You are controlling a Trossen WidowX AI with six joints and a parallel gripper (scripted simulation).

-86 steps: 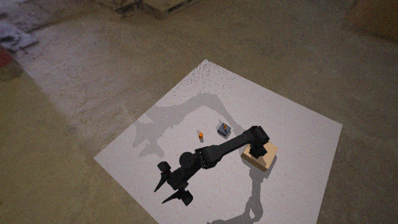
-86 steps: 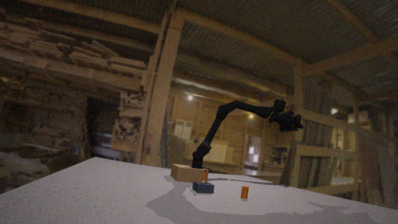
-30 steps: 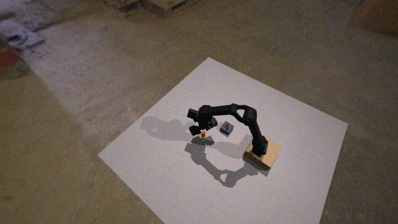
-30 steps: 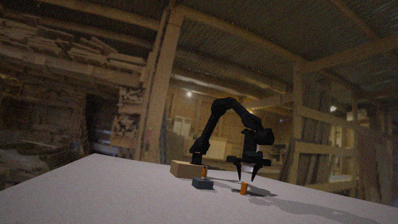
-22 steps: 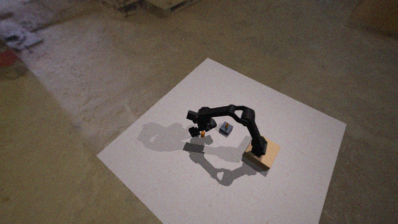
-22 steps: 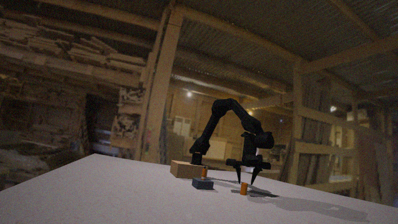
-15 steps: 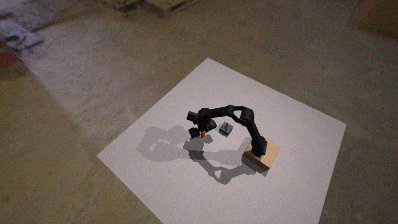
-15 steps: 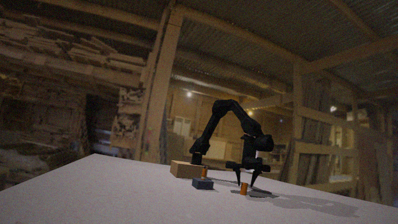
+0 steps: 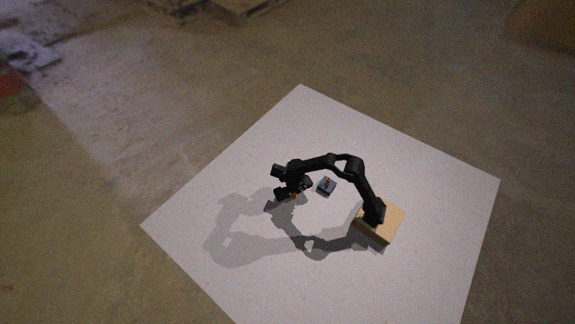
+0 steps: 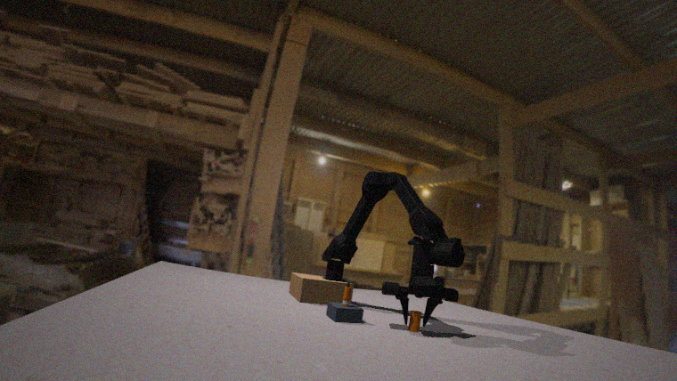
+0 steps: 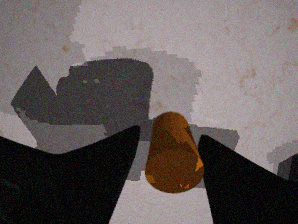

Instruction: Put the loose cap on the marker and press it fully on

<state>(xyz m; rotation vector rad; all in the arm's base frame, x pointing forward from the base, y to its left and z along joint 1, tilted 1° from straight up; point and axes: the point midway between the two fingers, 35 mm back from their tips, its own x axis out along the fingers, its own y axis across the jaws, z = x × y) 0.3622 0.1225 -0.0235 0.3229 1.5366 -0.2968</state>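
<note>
Here's the orange cap (image 9: 293,195) (image 10: 414,321) (image 11: 174,160), upright between my gripper's (image 9: 290,194) (image 10: 414,325) (image 11: 171,132) parted fingertips, long axis running up toward my palm!

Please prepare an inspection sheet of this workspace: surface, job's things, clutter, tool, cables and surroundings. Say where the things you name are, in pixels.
Surface: pale table (image 9: 426,200) (image 10: 189,326) (image 11: 250,40), with shadows of the arm on it.
Marker: orange (image 9: 327,180) (image 10: 346,294), upright in the dark holder block (image 9: 320,189) (image 10: 343,313) (image 11: 293,167), without cap.
Cap: orange (image 9: 293,195) (image 10: 414,321) (image 11: 174,160), upright on the table, away from the marker.
Clutter: nothing seen.
Tool: the gripper (image 9: 293,192) (image 10: 415,324) (image 11: 169,136) points down, fingers open on both sides of the cap; a gap shows on one side.
Arm mount: light wooden block (image 9: 393,225) (image 10: 310,289).
Cables: nothing seen.
Surroundings: dim timber workshop, wood stacks, lit lamps.
</note>
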